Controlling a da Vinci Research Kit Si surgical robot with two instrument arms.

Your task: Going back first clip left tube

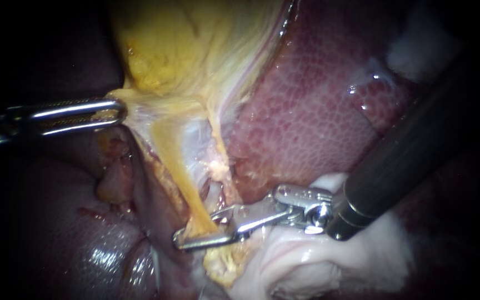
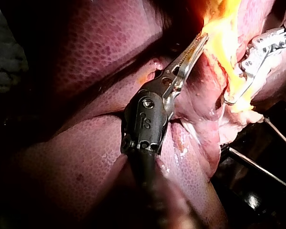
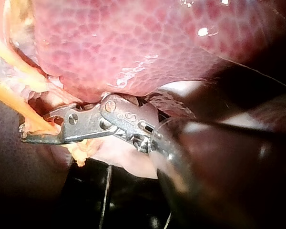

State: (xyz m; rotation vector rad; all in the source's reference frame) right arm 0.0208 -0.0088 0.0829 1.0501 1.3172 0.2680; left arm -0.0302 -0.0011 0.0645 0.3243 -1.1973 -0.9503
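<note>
Traction sits at the left: our left tool comes in from that side, and its jaws are closed on the lower edge of the gallbladder, pinching a fold of pale yellow tissue. The left wrist view shows the toothed jaws together, their tips buried in that tissue. From that hold the left tube runs down and to the right as a thin yellow cord, stretched straight, with a paler strand just beside it on its right. Its lower end passes between the jaws of our right tool. They stand apart around it, and we judge that they grip nothing. We cannot make out a clip on the tube in any view. Above the right tool lies the liver, wet and mottled red.

We judge the tube to be soft, light, slick and easily torn, with no stiffness of its own; only the pull from the left holds it straight. We would not take hold of it directly: the safer grip is the one we have, on the thicker gallbladder tissue above. For backing out, we think the right tool should leave along its own shaft line, jaws wide, so that neither jaw drags the cord.
</note>
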